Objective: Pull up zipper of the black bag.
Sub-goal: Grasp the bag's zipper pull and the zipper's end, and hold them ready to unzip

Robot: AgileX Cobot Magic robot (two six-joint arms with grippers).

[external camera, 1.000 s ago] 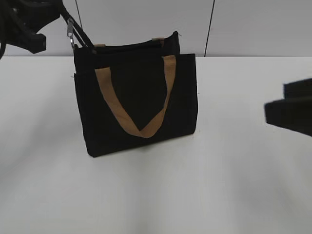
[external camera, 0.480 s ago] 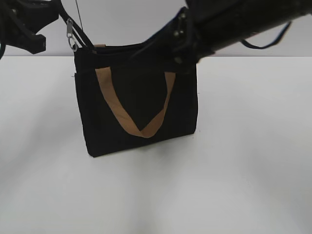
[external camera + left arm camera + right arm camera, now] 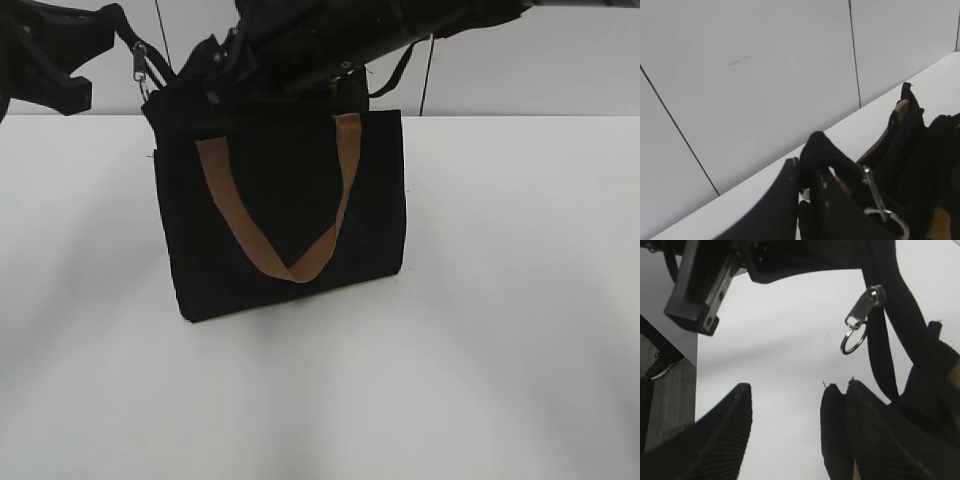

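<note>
The black bag with tan handles stands upright on the white table. My left gripper is up at the bag's top left corner, shut on the black end tail of the zipper and holding it taut. The silver zipper pull with its ring hangs on that tail, just above the bag's corner; it also shows in the left wrist view and the right wrist view. My right gripper has reached across the bag's top. Its jaws are open and empty, just short of the pull.
A white panelled wall stands right behind the bag. The right arm lies across the bag's top edge and hides the zipper line there. The left gripper's body sits close above the right jaws.
My right arm has swung in from the right, over the bag's top, to the left corner near the zipper pull. The left gripper has kept its hold and place.
</note>
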